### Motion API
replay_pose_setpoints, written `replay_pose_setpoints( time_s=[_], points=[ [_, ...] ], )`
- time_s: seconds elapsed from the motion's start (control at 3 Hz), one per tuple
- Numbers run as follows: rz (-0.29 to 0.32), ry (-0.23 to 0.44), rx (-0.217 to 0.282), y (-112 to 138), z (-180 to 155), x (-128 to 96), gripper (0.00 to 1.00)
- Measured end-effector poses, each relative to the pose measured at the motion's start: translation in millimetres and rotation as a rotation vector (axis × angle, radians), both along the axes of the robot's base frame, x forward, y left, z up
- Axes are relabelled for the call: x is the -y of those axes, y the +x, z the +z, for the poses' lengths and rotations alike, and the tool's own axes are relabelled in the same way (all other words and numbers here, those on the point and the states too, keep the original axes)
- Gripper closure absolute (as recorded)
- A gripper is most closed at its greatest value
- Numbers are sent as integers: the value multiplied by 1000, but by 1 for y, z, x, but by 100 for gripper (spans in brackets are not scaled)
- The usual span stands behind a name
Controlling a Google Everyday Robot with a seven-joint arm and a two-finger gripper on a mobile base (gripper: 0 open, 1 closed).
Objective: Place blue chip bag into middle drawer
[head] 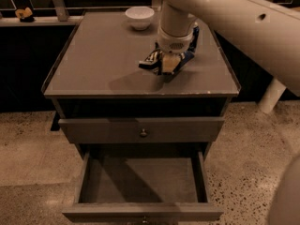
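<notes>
clearly the pincer (169, 64) pinches the blue chip bag (150, 61) near its middle, over the table (93, 55), well above the open middle drawer (140, 182). the bag looks light, soft and crinkly, its foil likely slippery; a gentle mid-bag hold should suit.

Cream, round-holed arm (234, 13) tapers to tan end effector (169, 64) above cabinet top (103, 55).
</notes>
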State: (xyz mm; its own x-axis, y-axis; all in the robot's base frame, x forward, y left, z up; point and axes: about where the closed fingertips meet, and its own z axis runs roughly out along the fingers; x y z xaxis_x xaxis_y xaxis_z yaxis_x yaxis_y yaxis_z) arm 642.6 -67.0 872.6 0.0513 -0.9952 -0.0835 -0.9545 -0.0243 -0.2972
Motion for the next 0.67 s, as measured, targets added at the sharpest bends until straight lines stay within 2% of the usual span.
replay_pose_setpoints(
  time_s=[0.67],
  points=[
    [-128,10,107,-39,21,93,100]
  ],
)
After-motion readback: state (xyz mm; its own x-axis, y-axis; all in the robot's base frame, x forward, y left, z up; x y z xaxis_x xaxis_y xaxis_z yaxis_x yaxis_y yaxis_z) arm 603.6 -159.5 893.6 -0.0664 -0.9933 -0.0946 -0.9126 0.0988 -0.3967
